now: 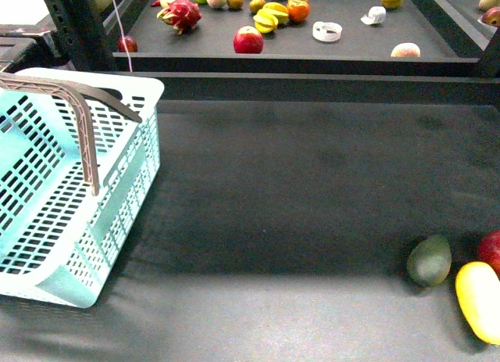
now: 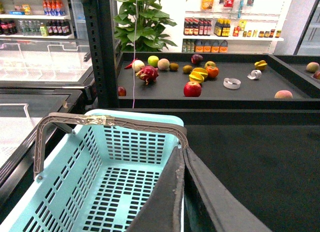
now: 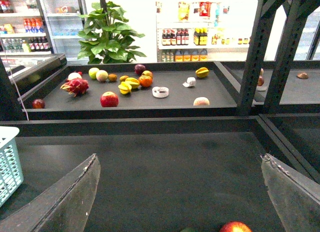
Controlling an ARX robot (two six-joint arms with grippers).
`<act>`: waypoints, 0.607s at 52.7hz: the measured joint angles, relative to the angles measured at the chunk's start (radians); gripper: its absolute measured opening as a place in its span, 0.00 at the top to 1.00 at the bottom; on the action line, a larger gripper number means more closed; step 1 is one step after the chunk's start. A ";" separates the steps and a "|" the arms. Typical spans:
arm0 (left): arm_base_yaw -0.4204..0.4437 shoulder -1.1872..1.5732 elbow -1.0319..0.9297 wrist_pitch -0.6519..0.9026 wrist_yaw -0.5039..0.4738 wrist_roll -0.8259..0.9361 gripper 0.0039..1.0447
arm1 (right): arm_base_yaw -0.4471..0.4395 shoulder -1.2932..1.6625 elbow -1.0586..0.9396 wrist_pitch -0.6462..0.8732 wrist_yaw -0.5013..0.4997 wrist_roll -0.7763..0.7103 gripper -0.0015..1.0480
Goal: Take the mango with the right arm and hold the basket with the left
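A: How is the left claw (image 2: 183,151) seen?

B: It is seen clenched. Its two dark fingers (image 2: 160,207) are pressed almost together, with only a thin pale slit left between them. Their tips are lined up with the right rim of the pale turquoise perforated plastic basket (image 2: 125,147). Whether that rim is pinched cannot be told.

A: And the right claw (image 3: 180,159)?

B: It is held released, with its fingers (image 3: 75,197) spread wide above the dark matte surface (image 3: 170,172) and nothing gripped. Part of a round red fruit (image 3: 235,226) is caught in that view, close to the claw.

A: Where is the task's fruit found?

B: The smooth bright yellow elongated mango (image 1: 480,301) is laid at the near right corner of the surface, untouched. That red fruit is found close behind it at the right edge. A dull dark-green oval fruit (image 1: 429,260) is placed just beside it, toward the left.

A: And the basket?

B: It is set at the left edge, well apart from the three fruits, with its grey-brown handle (image 1: 87,135) stood up across the opening. Beyond the far edge a raised black tray (image 1: 351,53) is seen, strewn with fruit, among it a shiny red apple (image 1: 248,40) and a pink dragon fruit (image 1: 181,14).
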 joint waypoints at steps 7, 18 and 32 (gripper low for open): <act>0.000 0.000 0.000 0.000 0.000 0.000 0.66 | 0.000 0.000 0.000 0.000 0.000 0.000 0.08; 0.000 0.000 0.000 0.000 0.000 0.000 0.21 | 0.000 0.000 0.000 0.000 0.000 0.000 0.08; 0.000 0.000 0.000 0.000 0.000 0.001 0.06 | 0.000 0.000 0.000 0.000 0.000 0.000 0.08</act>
